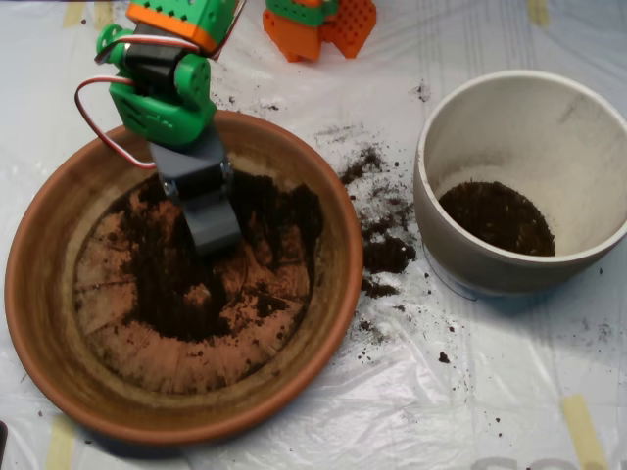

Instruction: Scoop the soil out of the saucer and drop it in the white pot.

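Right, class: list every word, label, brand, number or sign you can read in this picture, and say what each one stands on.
No text can be read with certainty.
Green arm housing: faint raised marks, too blurred to read.
Plastic sheet, bottom right edge: pale marks, cut off and too faint to read.
Saucer, white pot, end effector: no lettering seen.

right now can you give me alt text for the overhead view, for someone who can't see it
A grey scoop pincer on a green and orange robot arm reaches down into dark soil in a large terracotta saucer. To the right stands a white pot with some soil at its bottom, and spilled crumbs lie on the plastic sheet between them.
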Motion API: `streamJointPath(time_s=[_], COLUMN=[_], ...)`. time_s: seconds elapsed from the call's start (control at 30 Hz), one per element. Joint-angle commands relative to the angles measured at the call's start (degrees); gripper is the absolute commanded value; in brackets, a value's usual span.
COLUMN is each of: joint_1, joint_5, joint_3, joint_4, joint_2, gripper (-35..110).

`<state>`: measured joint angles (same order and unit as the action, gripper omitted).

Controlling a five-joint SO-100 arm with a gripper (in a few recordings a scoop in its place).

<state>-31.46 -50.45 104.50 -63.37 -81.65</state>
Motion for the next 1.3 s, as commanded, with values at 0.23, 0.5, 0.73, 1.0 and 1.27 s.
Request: streamJointPath(time_s=[0.23, 0.5, 0.73, 1.0, 1.27], joint_1=[0.8, 9.1, 17.1, 26.5, 41.5], joint_5=[0.8, 13.4, 20.8, 25.0, 29.5], joint_3=[0.9, -8.3, -20.8, -36.7, -46.8], joint_4=[-5.6, -15.6, -25.6, -36.3, -40.0], joint_2=[-6.2, -18.6, -23.2, -23.1, -21.4], gripper=[0, -1, -1, -1, -1])
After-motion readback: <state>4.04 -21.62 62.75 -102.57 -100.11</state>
